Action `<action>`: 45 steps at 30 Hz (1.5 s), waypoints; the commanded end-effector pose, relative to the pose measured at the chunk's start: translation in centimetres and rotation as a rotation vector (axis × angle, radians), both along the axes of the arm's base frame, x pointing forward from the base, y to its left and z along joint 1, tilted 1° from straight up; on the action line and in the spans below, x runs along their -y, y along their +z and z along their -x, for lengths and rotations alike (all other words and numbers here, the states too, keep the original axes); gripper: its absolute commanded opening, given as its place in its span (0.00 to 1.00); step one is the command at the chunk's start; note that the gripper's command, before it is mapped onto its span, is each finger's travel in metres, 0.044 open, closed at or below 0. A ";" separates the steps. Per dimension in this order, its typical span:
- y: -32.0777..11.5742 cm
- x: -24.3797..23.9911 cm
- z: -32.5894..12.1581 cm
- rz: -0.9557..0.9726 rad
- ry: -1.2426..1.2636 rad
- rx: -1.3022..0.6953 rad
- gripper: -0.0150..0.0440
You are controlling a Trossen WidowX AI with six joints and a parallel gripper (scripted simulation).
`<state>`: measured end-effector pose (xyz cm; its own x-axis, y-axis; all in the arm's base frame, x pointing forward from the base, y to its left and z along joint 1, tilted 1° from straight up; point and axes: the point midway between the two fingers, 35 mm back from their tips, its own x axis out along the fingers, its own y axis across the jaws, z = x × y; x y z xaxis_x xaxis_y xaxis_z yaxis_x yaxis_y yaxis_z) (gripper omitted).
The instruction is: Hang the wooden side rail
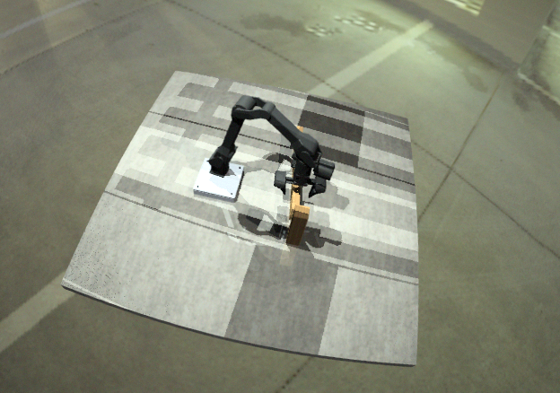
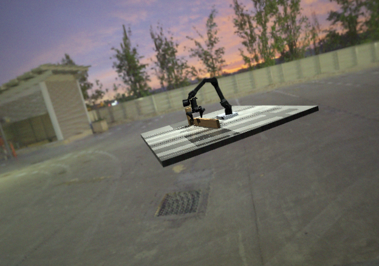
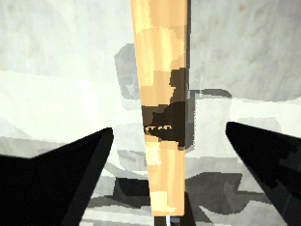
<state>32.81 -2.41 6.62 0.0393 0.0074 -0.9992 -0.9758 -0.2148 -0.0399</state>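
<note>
The light wooden side rail (image 1: 295, 197) (image 2: 209, 122) (image 3: 161, 58) stands on its long narrow edge on the table, its near end close to the headboard post. The brown post (image 1: 297, 228) (image 2: 187, 112) stands upright; only a dark part of it shows at the bottom of the wrist view. A small bit of the steel hooks (image 3: 169, 220) shows at the rail's end. Whether they touch the pins is hidden. My gripper (image 1: 298, 193) (image 2: 195, 118) (image 3: 168, 129) is open and empty, pointing down over the rail near its post end, one finger on each side.
The arm's white base plate (image 1: 218, 184) (image 2: 226, 115) is on the table, to the left of the rail in the top view. The table (image 1: 180, 253) (image 2: 174, 148) has a patterned grey top crossed by shadows, and its edges drop off all round.
</note>
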 end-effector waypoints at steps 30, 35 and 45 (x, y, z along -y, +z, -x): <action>-3.6 -0.2 0.3 -0.006 0.005 -0.013 0.64; -3.6 -0.2 0.3 -0.006 0.005 -0.013 0.45; -3.6 -0.2 0.3 -0.006 0.005 -0.013 0.25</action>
<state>32.55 -2.33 3.18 0.0283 0.0083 -0.9996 -0.9759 -0.2160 -0.0294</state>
